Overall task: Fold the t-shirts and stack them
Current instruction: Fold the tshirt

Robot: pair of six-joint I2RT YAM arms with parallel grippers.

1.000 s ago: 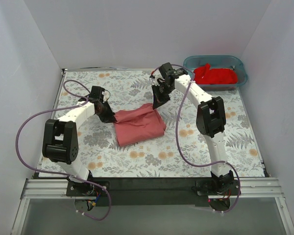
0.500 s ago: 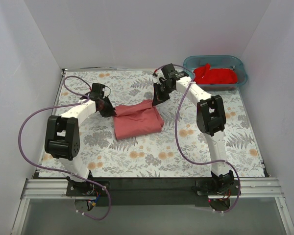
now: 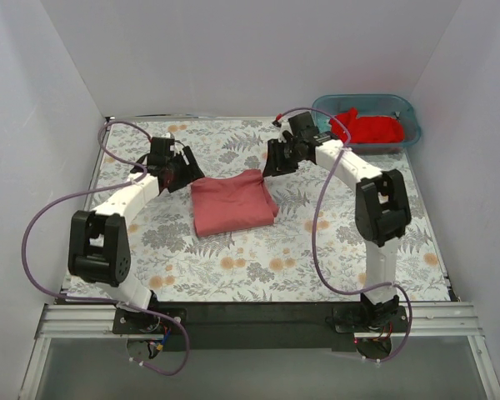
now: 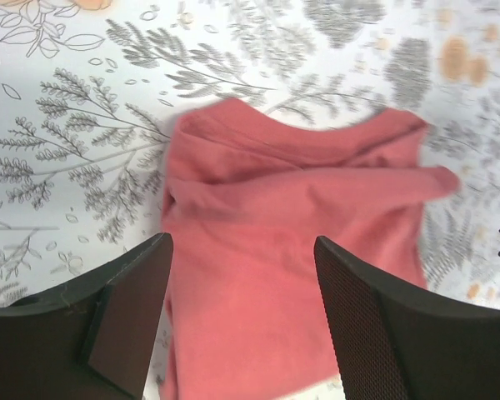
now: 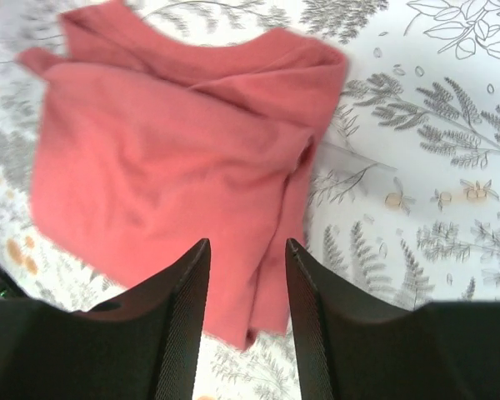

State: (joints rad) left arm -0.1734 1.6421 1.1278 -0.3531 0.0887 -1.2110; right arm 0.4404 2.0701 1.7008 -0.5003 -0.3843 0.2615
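Observation:
A dusty salmon-red t-shirt point(image 3: 232, 202) lies folded in a rough rectangle on the flowered table, with a few creases along its far edge. My left gripper point(image 3: 189, 173) hovers off its far left corner, open and holding nothing; in the left wrist view the shirt point(image 4: 300, 208) shows between and beyond the open gripper point(image 4: 242, 242). At the far right corner my right gripper point(image 3: 272, 166) also stands open and empty, with the shirt point(image 5: 167, 150) below the gripper point(image 5: 247, 243). A brighter red t-shirt point(image 3: 367, 127) lies crumpled in the tub.
A teal plastic tub point(image 3: 408, 117) stands at the table's far right corner. The flowered cloth point(image 3: 258, 275) covers the table, and white walls close in at the back and on both sides. Purple cables loop off both arms.
Both grippers were shut on the salmon shirt's far corners and have opened and let go. Both have drawn back from the shirt, which has settled flat a little farther from me.

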